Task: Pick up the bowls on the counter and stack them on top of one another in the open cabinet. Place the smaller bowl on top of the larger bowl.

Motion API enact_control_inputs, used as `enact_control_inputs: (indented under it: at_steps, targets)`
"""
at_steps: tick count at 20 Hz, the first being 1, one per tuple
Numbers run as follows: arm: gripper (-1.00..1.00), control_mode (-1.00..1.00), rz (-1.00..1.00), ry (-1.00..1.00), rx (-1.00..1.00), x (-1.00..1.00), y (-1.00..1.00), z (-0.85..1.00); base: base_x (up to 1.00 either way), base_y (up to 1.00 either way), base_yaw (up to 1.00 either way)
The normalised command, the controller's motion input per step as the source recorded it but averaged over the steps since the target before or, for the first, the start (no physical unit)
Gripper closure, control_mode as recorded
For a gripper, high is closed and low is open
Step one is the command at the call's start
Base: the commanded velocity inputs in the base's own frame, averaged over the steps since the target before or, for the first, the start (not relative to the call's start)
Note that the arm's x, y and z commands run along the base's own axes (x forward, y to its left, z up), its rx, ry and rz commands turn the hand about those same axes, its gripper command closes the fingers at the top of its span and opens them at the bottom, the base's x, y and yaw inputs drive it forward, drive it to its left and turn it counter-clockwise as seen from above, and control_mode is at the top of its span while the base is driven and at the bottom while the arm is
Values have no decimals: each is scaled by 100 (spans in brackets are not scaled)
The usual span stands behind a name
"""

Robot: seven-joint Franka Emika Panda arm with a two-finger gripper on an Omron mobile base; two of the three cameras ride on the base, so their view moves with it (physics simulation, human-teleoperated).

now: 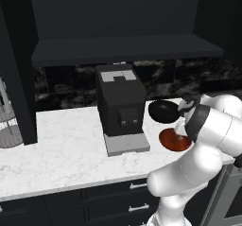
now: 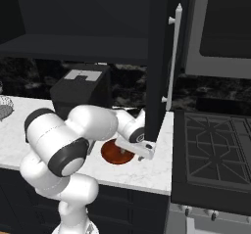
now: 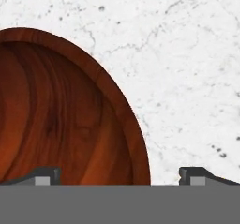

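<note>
so far nothing's stacked: your claw (image 3: 119, 175) gapes wide over the orange bowl's (image 3: 61, 110) rim, black bowl (image 1: 163, 111) beside, both on the counter (image 1: 66, 144).

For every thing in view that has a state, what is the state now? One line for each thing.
Claw: open, low over the counter, one finger above the orange bowl's inside, the other above bare stone.
Orange bowl: upright on the counter, not held.
Black bowl: on the counter behind the orange bowl, not held.
Cabinet: open, its shelf bare.
</note>
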Motion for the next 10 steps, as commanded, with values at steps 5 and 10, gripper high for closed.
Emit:
enact_control_inputs:
  at_steps: [5, 10]
  targets:
    - [-100, -100, 1, 2, 0, 0, 0, -25, 0, 0, 0]
    - [100, -100, 1, 0, 1, 0, 8, -10, 0, 0, 0]
